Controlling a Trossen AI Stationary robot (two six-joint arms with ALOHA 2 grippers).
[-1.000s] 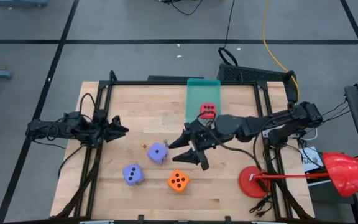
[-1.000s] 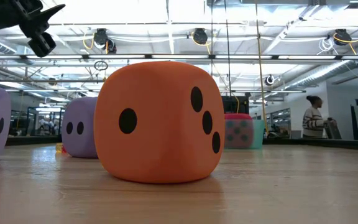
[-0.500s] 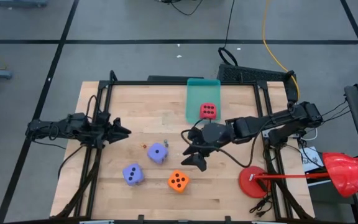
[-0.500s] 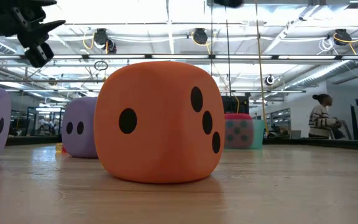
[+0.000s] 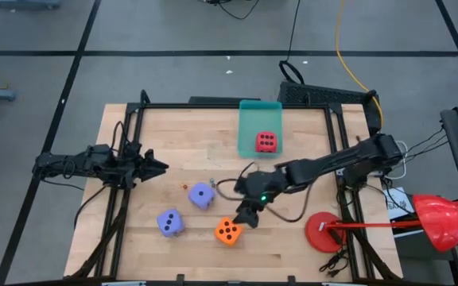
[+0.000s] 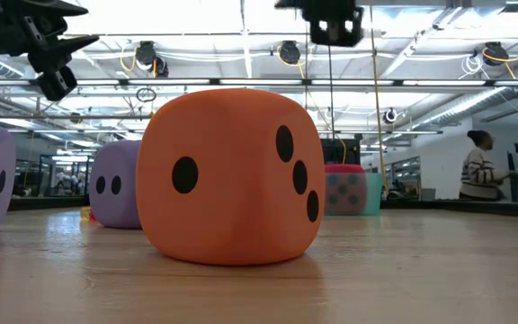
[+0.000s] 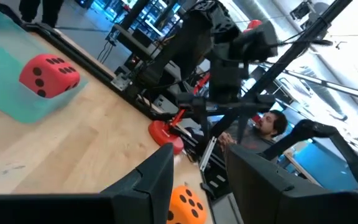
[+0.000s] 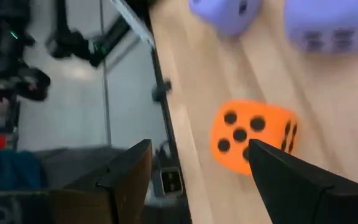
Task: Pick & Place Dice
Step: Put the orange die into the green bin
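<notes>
Right gripper (image 5: 246,216) is out over the middle of the table, still high above the orange die (image 5: 228,231) and to its right-rear side, fingers spread wide with nothing between them; in its own wrist view the orange die (image 8: 251,135) shows through the gap between the two fingers, five pips up; from the low view that die (image 6: 230,175) is the largest thing in the shot and rests flat on the wood.

Left gripper (image 5: 156,167) waits at the left side of the table, well apart from everything, jaws partly open and empty.

Red die (image 5: 266,141) is in the teal tray (image 5: 250,119) at the back of the table; one purple die (image 5: 202,195) is near the middle, the other purple one (image 5: 170,222) is closer to the front edge, left of the orange one; both on bare wood.

There's a person (image 6: 480,173) way off in the room behind the table.
</notes>
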